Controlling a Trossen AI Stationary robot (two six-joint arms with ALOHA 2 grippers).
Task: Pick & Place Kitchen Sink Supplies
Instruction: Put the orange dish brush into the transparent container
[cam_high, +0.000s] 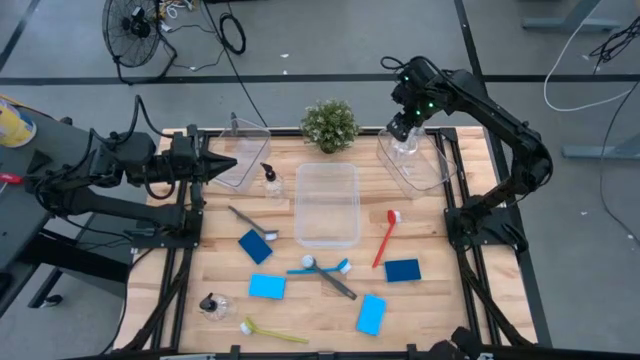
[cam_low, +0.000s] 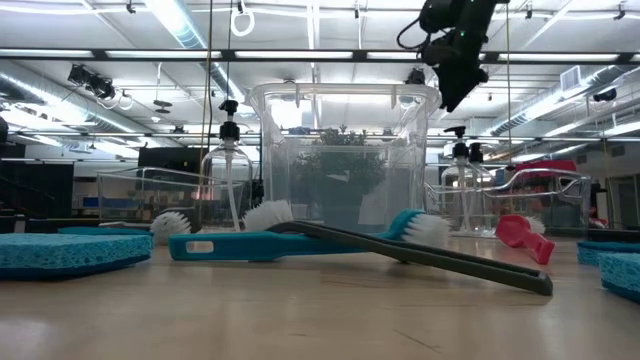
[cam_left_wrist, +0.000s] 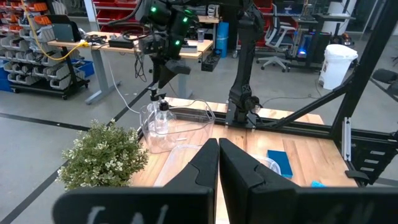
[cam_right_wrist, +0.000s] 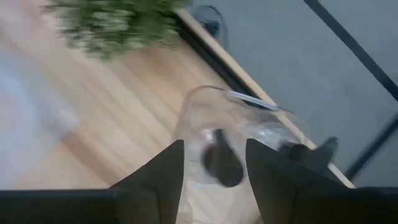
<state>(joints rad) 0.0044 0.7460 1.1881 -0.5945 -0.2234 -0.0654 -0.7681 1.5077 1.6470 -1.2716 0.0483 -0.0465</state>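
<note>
The right arm (cam_high: 500, 130) reaches from the table's right edge toward twelve o'clock, elbow bent, wrist turned down over the clear bin (cam_high: 420, 165) at about one o'clock on the table. Its right gripper (cam_high: 398, 128) hangs above that bin with fingers apart and nothing between them. Straight below stands a small clear pump bottle (cam_right_wrist: 221, 155), upright inside the bin, long axis vertical, black pump top facing the gripper (the wrist view looks right down onto it).

The left arm (cam_high: 100, 175) lies level along the nine o'clock side, its left gripper (cam_high: 225, 163) pressed together and pointing toward three o'clock, near another clear bin (cam_high: 245, 155).

On the table, the red brush (cam_high: 385, 238) at four o'clock runs from seven to one, bristles far.
</note>
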